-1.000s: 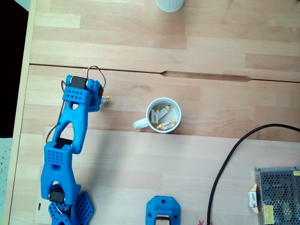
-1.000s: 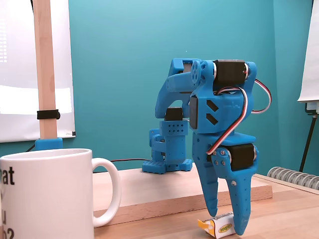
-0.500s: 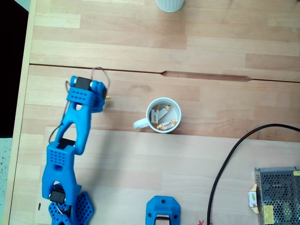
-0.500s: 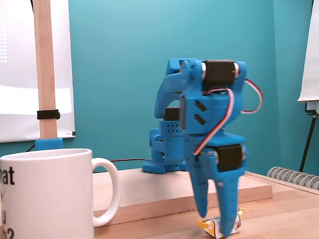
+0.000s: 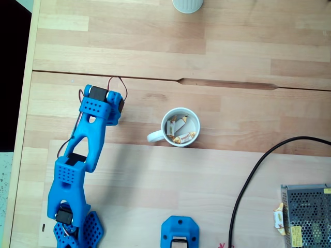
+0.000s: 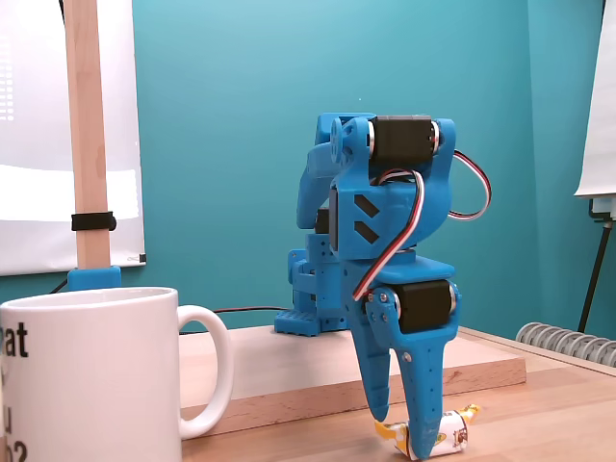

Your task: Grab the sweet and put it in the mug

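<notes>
mug reads "at" (partly cut off).

Table, in the top-down fixed view: arm at left; mug right of it, holding sweets; cable and mesh box at lower right; ribbed cup at top edge.

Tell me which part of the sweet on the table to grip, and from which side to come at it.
Grip the sweet across its plump middle, not the thin twisted ends. It lies flat on the table, long axis sideways in the side-on fixed view, so come straight down, as the gripper already stands, one finger on each long side.
</notes>
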Motion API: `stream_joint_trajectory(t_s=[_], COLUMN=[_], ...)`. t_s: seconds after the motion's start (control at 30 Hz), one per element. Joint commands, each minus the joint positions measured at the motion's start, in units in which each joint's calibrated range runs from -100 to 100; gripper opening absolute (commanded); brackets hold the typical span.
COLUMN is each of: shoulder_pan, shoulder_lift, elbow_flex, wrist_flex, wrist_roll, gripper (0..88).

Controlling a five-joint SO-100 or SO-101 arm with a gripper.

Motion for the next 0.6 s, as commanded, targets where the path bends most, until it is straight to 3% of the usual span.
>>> stream_joint_trajectory(t_s=[0.0, 0.57], shoulder_pan=[0.26, 0.18], shoulder_lift=[-0.99, -0.99], elbow_flex=[-2.67, -2.67], wrist_flex=[0.79, 0.87], wrist_roll=[0.29, 0.34], gripper=[21.1, 20.4])
